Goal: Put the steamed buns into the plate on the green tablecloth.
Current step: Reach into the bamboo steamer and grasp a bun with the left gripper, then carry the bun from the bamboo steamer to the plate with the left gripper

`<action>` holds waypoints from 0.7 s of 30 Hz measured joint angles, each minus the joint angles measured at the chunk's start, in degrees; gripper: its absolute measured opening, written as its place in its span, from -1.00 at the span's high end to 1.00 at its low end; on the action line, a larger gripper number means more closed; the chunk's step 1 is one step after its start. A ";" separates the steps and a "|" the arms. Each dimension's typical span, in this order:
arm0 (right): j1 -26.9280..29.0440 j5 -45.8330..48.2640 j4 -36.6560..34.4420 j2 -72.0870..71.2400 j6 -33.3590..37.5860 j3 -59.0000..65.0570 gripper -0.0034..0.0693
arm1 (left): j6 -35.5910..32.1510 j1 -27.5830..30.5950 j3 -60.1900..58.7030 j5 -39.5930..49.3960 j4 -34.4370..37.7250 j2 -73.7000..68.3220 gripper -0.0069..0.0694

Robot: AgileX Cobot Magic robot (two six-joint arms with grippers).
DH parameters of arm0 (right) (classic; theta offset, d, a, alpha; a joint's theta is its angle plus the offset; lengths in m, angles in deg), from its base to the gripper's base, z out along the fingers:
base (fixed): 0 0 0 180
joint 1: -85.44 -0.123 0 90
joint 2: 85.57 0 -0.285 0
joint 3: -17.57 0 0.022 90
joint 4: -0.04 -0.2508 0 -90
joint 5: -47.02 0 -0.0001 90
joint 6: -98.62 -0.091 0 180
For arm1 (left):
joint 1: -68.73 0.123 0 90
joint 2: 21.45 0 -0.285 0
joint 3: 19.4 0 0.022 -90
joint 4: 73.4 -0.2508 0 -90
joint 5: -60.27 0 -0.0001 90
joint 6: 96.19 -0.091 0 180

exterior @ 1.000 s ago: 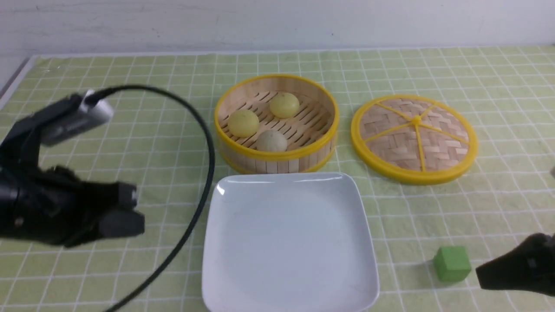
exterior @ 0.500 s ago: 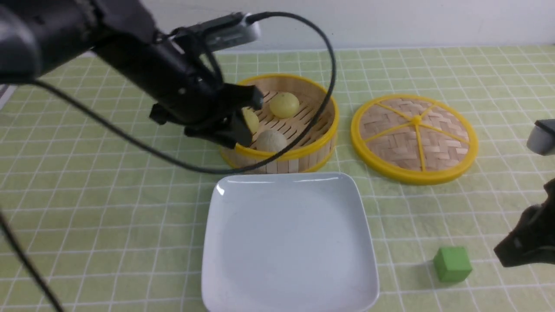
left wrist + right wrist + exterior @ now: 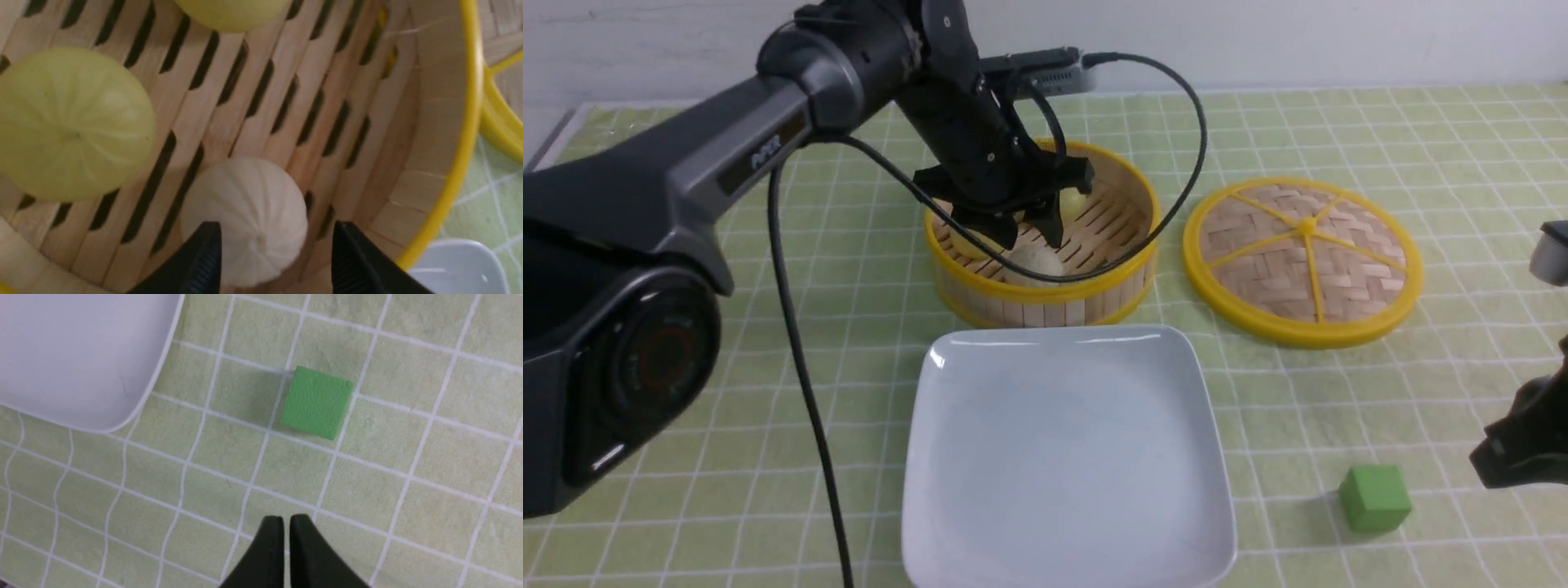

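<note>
Three steamed buns lie in the bamboo steamer. The greyish-white bun [image 3: 1033,263] [image 3: 245,212] is nearest the plate. One pale yellow bun [image 3: 964,243] [image 3: 73,122] and another [image 3: 1078,200] [image 3: 233,12] are partly hidden by my left arm. My left gripper [image 3: 1029,238] [image 3: 277,228] is open, its fingers straddling the greyish-white bun from above. The white square plate [image 3: 1062,457] [image 3: 73,355] sits empty on the green tablecloth [image 3: 768,367], just in front of the steamer. My right gripper [image 3: 1515,457] [image 3: 286,520] hovers shut over the cloth at the right edge.
The steamer basket [image 3: 1045,302] has yellow rims. Its woven lid [image 3: 1303,261] lies flat to the right. A green cube [image 3: 1374,498] [image 3: 316,402] rests between the plate's front right corner and my right gripper. The left arm's cable [image 3: 800,367] hangs left of the plate.
My left arm swung from the table's front left up and over the steamer, and its jaws opened around the greyish-white bun. My right gripper drew back slightly to the right.
</note>
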 joint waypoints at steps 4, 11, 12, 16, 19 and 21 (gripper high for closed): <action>0.00 -0.73 0.00 0.00 0.00 0.00 0.78 | 0.00 0.00 0.06 -2.38 -0.42 -2.37 -0.20; 0.00 -0.85 -0.05 0.00 0.00 0.00 0.75 | 1.25 0.00 0.60 -3.70 -0.17 -4.39 0.19; 0.00 -0.85 -0.05 0.00 0.00 0.00 0.75 | 1.25 0.00 0.72 -3.50 -0.12 -4.39 0.36; 0.00 -0.69 0.00 0.00 0.00 -0.66 0.73 | 1.25 0.00 2.03 -1.31 0.13 -3.59 0.72; 0.00 -0.64 -0.31 0.00 0.00 -3.60 0.71 | 1.25 0.00 4.13 3.81 -0.35 -1.02 0.74; 0.00 -0.64 -1.10 0.00 0.00 -6.28 0.69 | 1.25 0.00 5.93 8.33 -2.17 2.93 0.74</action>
